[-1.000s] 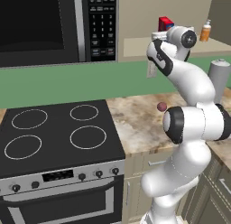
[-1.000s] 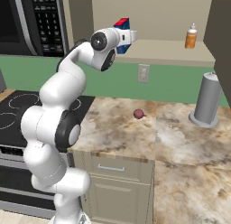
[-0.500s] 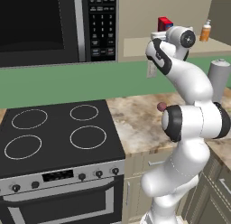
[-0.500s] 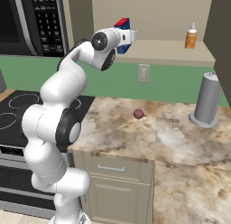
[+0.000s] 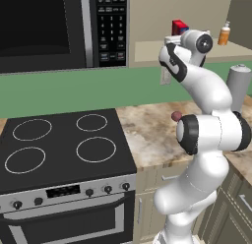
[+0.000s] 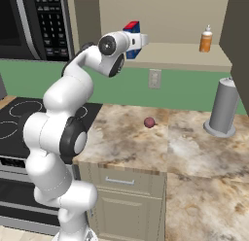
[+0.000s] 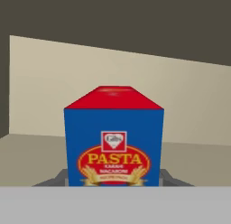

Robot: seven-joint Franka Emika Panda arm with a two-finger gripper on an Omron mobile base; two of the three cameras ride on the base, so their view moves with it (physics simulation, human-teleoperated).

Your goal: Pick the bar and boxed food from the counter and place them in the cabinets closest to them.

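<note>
Seemingly nothing has shifted: the claw (image 6: 138,41) stays clamped on the boxed food (image 7: 113,137) inside the cabinets (image 6: 165,53).

arm (image 5: 202,90) raised, boxed food (image 5: 179,27) at cabinets (image 5: 197,48) shelf

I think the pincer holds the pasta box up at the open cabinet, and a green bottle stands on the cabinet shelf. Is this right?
Not quite. The bottle is orange with a white cap, not green; the right base view shows it. The rest holds: the pincer grips the pasta box at the open cabinet, and the bottle stands on its shelf.
</note>
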